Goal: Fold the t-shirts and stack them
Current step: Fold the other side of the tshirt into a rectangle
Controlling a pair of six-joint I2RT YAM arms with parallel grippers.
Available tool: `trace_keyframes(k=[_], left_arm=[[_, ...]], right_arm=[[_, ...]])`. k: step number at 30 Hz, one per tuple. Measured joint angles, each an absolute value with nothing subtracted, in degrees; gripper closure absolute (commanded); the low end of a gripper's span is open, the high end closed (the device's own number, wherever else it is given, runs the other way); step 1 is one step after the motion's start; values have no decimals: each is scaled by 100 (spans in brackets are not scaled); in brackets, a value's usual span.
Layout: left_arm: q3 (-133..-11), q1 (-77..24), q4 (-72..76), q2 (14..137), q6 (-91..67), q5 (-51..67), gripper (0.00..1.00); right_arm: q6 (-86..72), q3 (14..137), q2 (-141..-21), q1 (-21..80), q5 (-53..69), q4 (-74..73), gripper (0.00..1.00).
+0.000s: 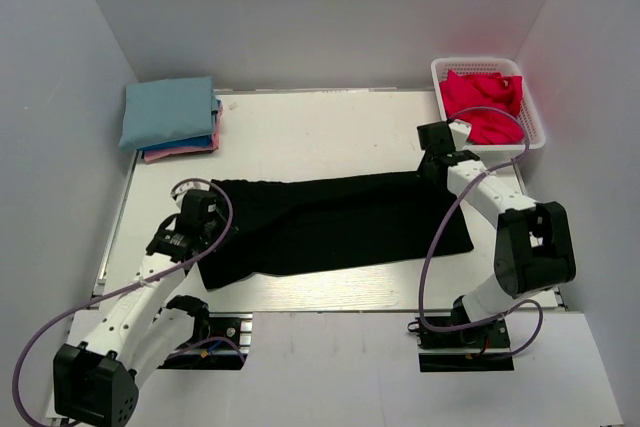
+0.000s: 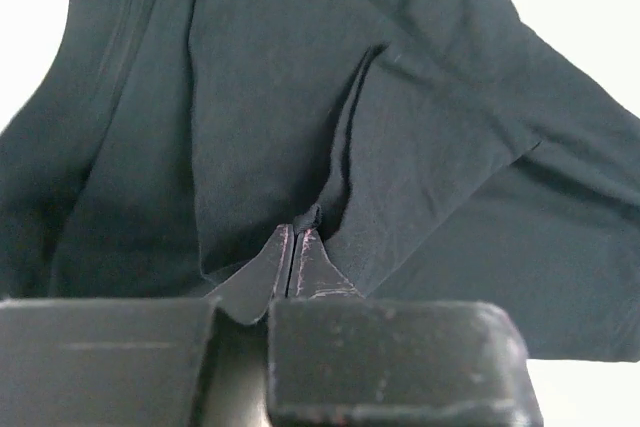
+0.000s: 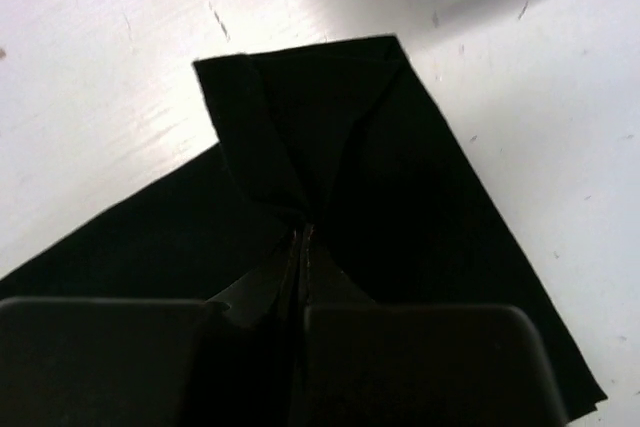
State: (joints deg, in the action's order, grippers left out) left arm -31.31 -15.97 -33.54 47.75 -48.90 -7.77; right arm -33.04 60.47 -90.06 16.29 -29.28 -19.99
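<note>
The left claw is pinched tight on a raised fold of the black t-shirt, its two fingertips pressed together with cloth caught between them; the right claw is likewise clamped on the same shirt, just behind one squared corner of the cloth, which gathers into creases at the tips. Seen from the top camera, the black shirt lies spread on the white table across the middle of the frame; its long axis runs left to right, with the left end under the left arm at centre left and the right end under the right arm at centre right; the near edge sits close to the table's lower border.

In the upper left of the frame a folded stack rests on the table; a light blue t-shirt is on top, a darker blue t-shirt shows as an edge beneath it, and a pink t-shirt peeks out at the bottom. In the upper right a white lattice basket holds a crumpled bright red t-shirt, well apart from the black one.
</note>
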Motion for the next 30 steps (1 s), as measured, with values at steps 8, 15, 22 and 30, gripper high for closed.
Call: trace_keyframes(k=[8,15,22,30], left_arm=[[-3024,-1597,-4692,4904,-5404,-165,0],[-3636,-1599,-5527,4950,-5557,-244,0],[-4558,-1599,-4711,5494,-5223,-740,0],[-5389,-1586,-3463,7924,-4652,-978,0]], right_arm=[[-3754,4888,-8560,1621,-2508,-2171,17],[-3972,4560,-7819,1614,-2823,-2808,10],[-3417,4895,-7323,1634,-2742,-2486,10],[-2777,5992,-9002,2021,-2689,-2296,10]])
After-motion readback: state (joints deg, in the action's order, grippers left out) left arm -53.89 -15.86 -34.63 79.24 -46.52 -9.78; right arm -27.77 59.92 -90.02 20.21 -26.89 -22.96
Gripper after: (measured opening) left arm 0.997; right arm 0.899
